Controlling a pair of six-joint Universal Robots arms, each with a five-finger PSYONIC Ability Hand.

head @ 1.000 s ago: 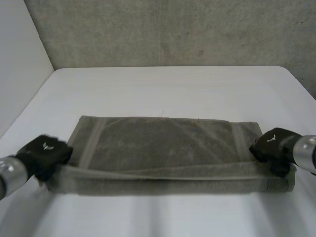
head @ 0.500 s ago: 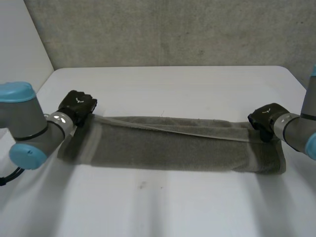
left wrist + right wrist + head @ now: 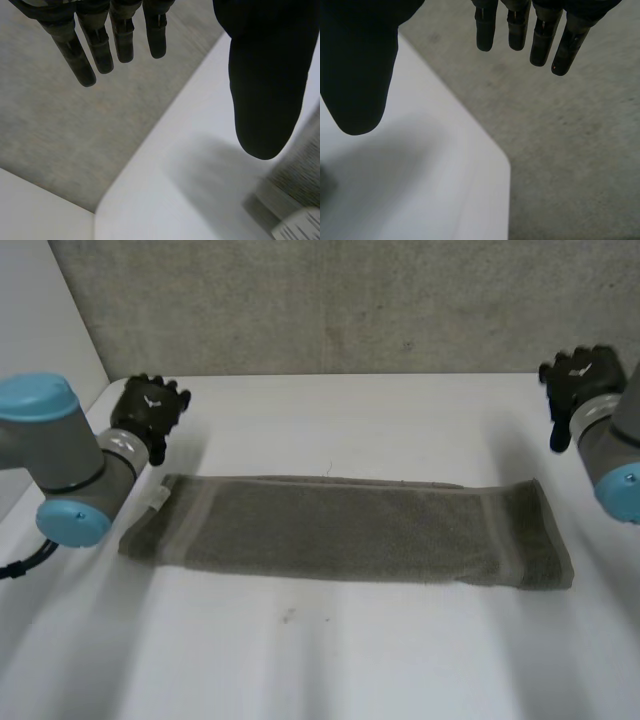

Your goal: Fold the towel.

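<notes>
The grey-green towel (image 3: 345, 530) lies on the white table (image 3: 330, 660) as a long folded strip running left to right. My left hand (image 3: 150, 408) hangs above the table just beyond the towel's far left corner, fingers (image 3: 85, 50) straight and spread from the thumb, holding nothing. That corner of the towel (image 3: 300, 180), with its white label, lies below the thumb in the left wrist view. My right hand (image 3: 578, 375) is raised at the table's far right corner, well off the towel's right end, fingers (image 3: 540, 35) straight and empty.
A grey wall (image 3: 330, 300) rises behind the table's far edge. The table's rounded far right corner (image 3: 495, 155) lies under my right hand. A light side wall (image 3: 40, 350) stands at the left.
Both hands have let go of the towel's far edge, opened and lifted away toward the back corners. The towel has settled flat as a narrow folded strip.
</notes>
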